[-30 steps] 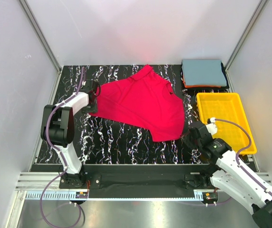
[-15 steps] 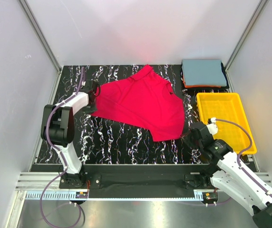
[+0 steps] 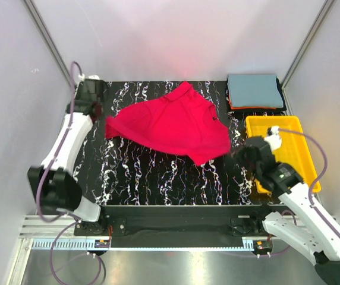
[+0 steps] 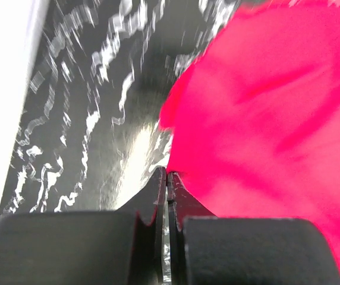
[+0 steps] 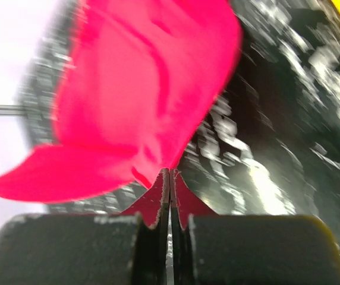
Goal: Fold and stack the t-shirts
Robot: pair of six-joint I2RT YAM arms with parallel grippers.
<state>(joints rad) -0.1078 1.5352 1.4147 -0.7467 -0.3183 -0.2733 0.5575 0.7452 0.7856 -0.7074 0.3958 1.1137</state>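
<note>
On the black marbled table point(image 3: 152, 178), the red t-shirt point(image 3: 173, 122) lies mostly flat, held by two arms. The left gripper point(image 3: 97, 111) is pinched tight on its left corner and the right gripper point(image 3: 234, 159) is clamped on the near right hem, jaws together in both wrist views. A yellow tray point(image 3: 289, 127) sits just right of the right gripper. Beyond it, in the far right corner, a grey-blue t-shirt point(image 3: 254, 90) tops a folded stack. Since a second ago, the left gripper has swung out toward the far left, and the red t-shirt's near edge has risen off the table.
</note>
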